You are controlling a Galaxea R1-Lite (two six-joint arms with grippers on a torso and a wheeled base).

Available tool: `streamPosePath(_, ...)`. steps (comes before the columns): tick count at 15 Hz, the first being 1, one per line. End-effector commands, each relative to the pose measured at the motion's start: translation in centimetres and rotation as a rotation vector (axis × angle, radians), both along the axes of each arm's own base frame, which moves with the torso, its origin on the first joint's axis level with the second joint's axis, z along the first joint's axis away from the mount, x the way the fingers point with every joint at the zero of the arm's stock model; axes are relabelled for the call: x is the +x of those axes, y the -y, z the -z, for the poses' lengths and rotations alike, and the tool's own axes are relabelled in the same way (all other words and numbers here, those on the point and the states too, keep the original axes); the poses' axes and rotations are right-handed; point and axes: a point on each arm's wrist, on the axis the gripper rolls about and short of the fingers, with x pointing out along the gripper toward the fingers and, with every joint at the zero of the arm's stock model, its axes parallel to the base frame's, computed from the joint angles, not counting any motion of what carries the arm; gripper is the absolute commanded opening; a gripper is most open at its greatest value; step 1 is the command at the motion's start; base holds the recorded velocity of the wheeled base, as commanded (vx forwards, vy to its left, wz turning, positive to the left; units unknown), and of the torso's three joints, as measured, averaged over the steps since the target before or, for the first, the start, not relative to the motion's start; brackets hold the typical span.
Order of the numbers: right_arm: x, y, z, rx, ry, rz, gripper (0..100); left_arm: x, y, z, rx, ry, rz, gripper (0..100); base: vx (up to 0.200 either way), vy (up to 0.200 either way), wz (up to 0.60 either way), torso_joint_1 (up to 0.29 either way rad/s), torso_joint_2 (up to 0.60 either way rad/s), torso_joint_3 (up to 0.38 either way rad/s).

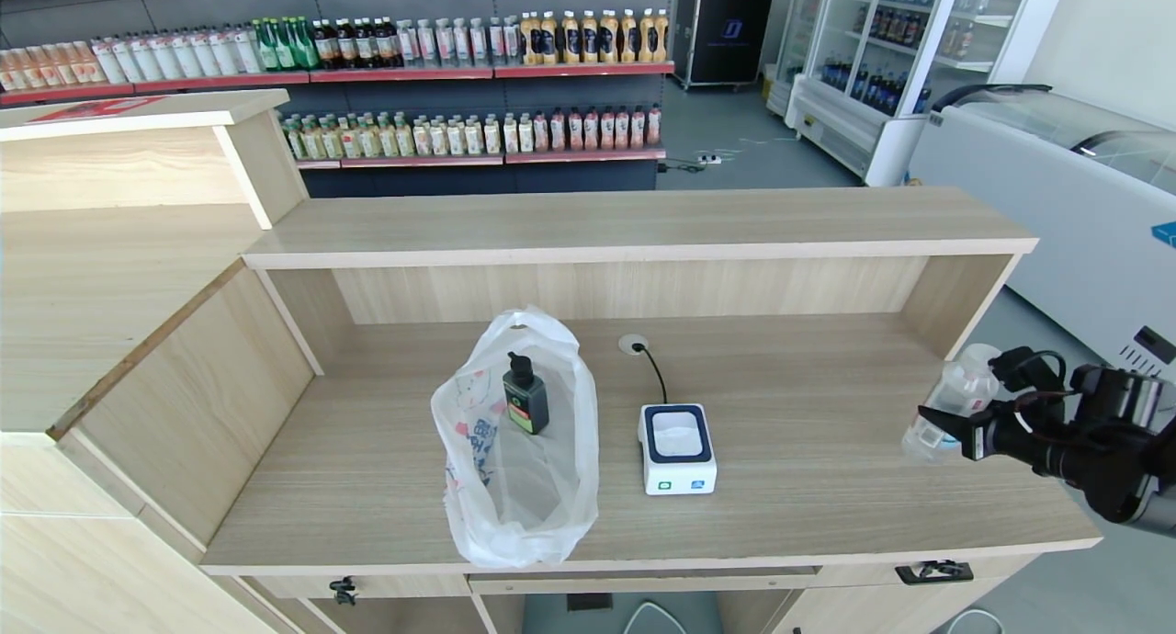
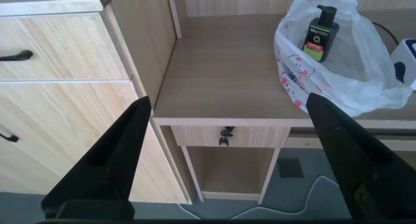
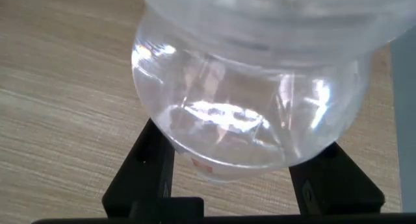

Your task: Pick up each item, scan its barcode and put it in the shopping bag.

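Note:
My right gripper [image 1: 955, 415] is shut on a clear plastic bottle [image 1: 955, 397], held above the right end of the counter [image 1: 827, 432]. Close up, the bottle [image 3: 247, 87] sits between the black fingers [image 3: 146, 165]. A white shopping bag [image 1: 519, 441] lies open on the counter's middle-left, with a dark green pump bottle [image 1: 525, 395] inside it. The white barcode scanner [image 1: 677, 447] with a blue-rimmed window stands right of the bag. My left gripper [image 2: 227, 159] hangs open off the counter's left front corner, with the bag [image 2: 338, 55] and pump bottle [image 2: 318, 34] beyond it.
A raised wooden ledge [image 1: 634, 230] and side walls [image 1: 193, 386] enclose the counter's back and left. The scanner's black cable [image 1: 654, 372] runs to a hole in the counter. Drawers [image 2: 58, 62] stand left of the counter. Shelves of drinks [image 1: 459, 41] and fridges stand behind.

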Motion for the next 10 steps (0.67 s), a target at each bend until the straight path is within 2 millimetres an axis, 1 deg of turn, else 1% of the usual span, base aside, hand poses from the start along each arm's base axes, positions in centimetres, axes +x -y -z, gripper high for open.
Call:
streamPosePath(1, -1.2, -1.6, -6.7, 0.080, 0.049, -0.012, 0, 0.0, 0.0, 0.0, 0.000, 0.000, -0.001, 100, 0.000, 0.000, 0.00, 0.000, 0.00, 0.000)
streamPosePath(2, -1.8, -2.0, -8.0, 0.111, 0.047, -0.025, 0, 0.0, 0.0, 0.0, 0.000, 0.000, -0.001, 100, 0.000, 0.000, 0.00, 0.000, 0.00, 0.000)
streamPosePath(3, -3.3, -3.1, -11.3, 0.185, 0.047, -0.076, 0, 0.0, 0.0, 0.0, 0.000, 0.000, -0.001, 100, 0.000, 0.000, 0.00, 0.000, 0.00, 0.000)
streamPosePath(4, -4.6, -3.9, -13.3, 0.233, 0.038, -0.111, 0, 0.0, 0.0, 0.0, 0.000, 0.000, -0.001, 100, 0.000, 0.000, 0.00, 0.000, 0.00, 0.000)
streamPosePath(5, -5.6, -4.7, -14.8, 0.267, 0.025, -0.147, 0, 0.0, 0.0, 0.0, 0.000, 0.000, -0.001, 100, 0.000, 0.000, 0.00, 0.000, 0.00, 0.000)
streamPosePath(6, -7.3, -6.3, -16.9, 0.312, 0.000, -0.202, 0, 0.0, 0.0, 0.0, 0.000, 0.000, -0.001, 100, 0.000, 0.000, 0.00, 0.000, 0.00, 0.000)
streamPosePath(8, -9.8, -8.2, -18.8, 0.357, -0.043, -0.291, 0, 0.0, 0.0, 0.0, 0.000, 0.000, -0.001, 100, 0.000, 0.000, 0.00, 0.000, 0.00, 0.000)
streamPosePath(10, -11.2, -9.3, -19.6, 0.378, -0.066, -0.354, 0, 0.0, 0.0, 0.0, 0.000, 0.000, -0.001, 100, 0.000, 0.000, 0.00, 0.000, 0.00, 0.000)
